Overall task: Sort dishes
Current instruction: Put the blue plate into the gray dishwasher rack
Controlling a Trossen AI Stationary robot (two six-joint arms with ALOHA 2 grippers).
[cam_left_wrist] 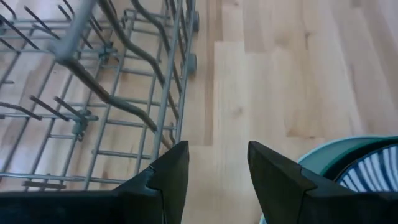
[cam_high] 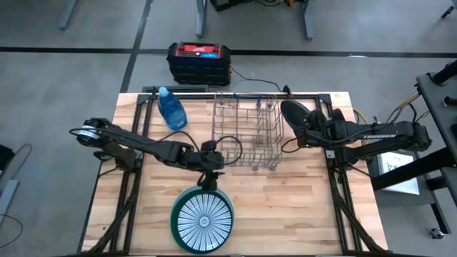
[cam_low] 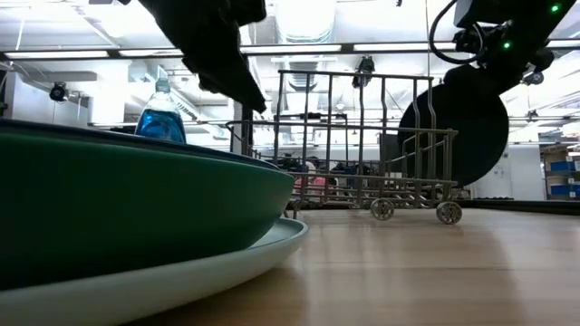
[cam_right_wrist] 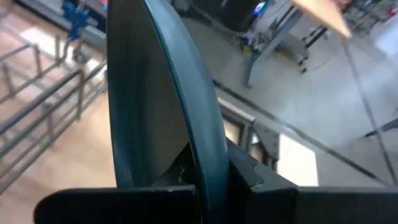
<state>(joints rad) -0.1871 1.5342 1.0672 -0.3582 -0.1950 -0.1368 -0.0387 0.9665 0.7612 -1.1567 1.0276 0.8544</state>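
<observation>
At bench [cam_high: 300, 207] front: 1 white round plate w/ dark radial stripes [cam_high: 204, 220] on 2 bigger green plates [cam_high: 175, 214], left claw [cam_high: 208, 183] spread just above, then 1 wire rack [cam_high: 246, 132], right claw [cam_right_wrist: 211, 177] pinching 1 dark teal plate [cam_high: 293, 114] on edge beside rack, 1 blue plastic bottle [cam_high: 171, 108] far back.

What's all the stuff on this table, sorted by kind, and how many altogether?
Plates: 4, a striped white plate on two green plates, plus a dark teal plate held on edge in the right gripper
Wire racks: 1
Blue bottles: 1
Total: 6
</observation>
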